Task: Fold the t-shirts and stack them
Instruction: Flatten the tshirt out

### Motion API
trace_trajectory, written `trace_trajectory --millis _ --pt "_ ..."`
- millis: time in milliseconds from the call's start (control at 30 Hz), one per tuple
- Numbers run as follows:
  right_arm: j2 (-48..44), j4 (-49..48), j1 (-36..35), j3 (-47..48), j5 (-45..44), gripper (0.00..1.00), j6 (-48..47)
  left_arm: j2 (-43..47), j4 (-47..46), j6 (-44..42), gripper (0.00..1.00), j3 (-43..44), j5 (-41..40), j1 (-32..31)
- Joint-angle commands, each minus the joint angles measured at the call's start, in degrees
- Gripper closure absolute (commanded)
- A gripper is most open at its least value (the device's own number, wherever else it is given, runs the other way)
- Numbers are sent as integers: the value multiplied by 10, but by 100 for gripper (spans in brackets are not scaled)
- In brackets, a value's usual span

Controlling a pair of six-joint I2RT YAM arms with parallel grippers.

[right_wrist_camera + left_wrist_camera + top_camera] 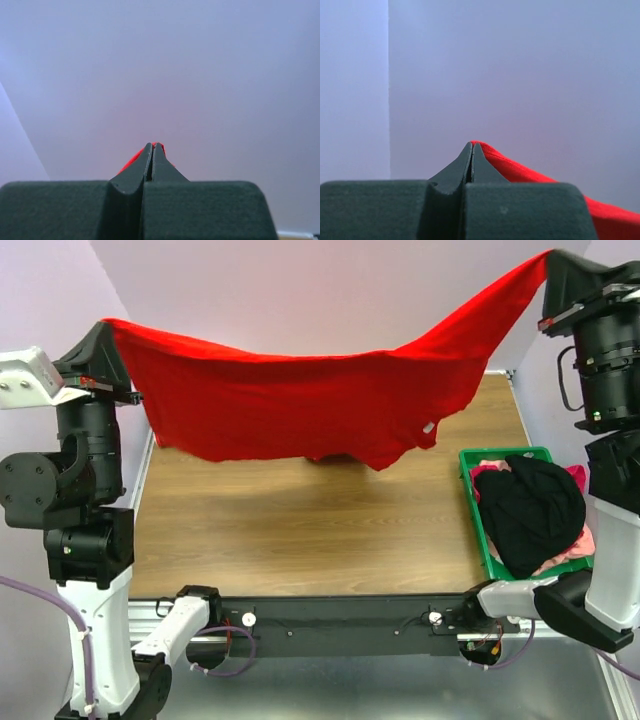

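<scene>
Red t-shirt (300, 405) hangs in the air over the table (300, 540), stretched long from 9 o'clock to 2 o'clock. Left gripper (108, 328) and right gripper (548, 260) each pinch one end tight, right one higher.

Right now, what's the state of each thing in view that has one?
plain bright red cloth t-shirt: unfolded, held aloft between both end effectors, sagging mid-span
left end effector: shut on one edge of it
right end effector: shut on the opposite edge, higher
green plastic crate: upright, holding crumpled clothes
black cloth garment: crumpled, topmost in the crate
</scene>
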State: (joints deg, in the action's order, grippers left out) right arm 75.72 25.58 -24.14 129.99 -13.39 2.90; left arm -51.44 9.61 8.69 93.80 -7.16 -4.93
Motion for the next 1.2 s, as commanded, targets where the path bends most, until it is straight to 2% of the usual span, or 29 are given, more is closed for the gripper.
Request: trace_trajectory --millis 0,233,367,533,733,867,967,1033,1167 --pt "39 -50 1 15 3 100 -41 -31 -21 -18 100 2 -16 3" --pt "161 -134 1 32 -75 99 -106 -160 -27 7 100 -4 3 3" --pt "245 -151 7 88 -110 99 -146 -244 -29 28 100 16 18 3" --pt "290 -155 8 138 -103 99 -160 -267 -38 50 100 32 56 3" --pt "236 -167 8 90 -40 99 -158 -201 -73 56 100 -2 85 3" --pt "174 -173 7 52 -1 99 -149 -106 -93 58 100 -47 87 3" --pt "121 -177 7 33 30 99 -144 -53 -118 51 100 -82 76 3" --pt "88 -180 8 33 45 99 -143 1 -127 44 100 -101 37 4" --pt "62 -186 8 58 63 99 -155 77 -131 30 100 -108 7 3"
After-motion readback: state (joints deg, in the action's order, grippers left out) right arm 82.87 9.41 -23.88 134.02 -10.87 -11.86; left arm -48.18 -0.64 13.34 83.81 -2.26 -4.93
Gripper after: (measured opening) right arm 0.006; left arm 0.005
